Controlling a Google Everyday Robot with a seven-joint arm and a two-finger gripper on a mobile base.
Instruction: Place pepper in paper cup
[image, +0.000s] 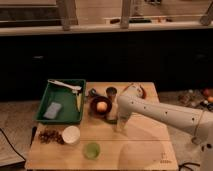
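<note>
Hanging mid-table, the fingers reach near the pepper, their spacing seemingly unreadable

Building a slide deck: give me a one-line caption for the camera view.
Robot arm lowers its tool onto the green pepper beside a dark bowl; white paper cup waits near the green tray.

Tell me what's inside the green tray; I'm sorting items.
The green tray holds a blue-grey sponge; a white utensil lies across its rim. Nothing there is hidden. The gripper is beside the dark bowl.

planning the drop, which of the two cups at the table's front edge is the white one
The white paper cup, left of the green cup, beside the brown cluster. The gripper hangs by the dark bowl.
</note>
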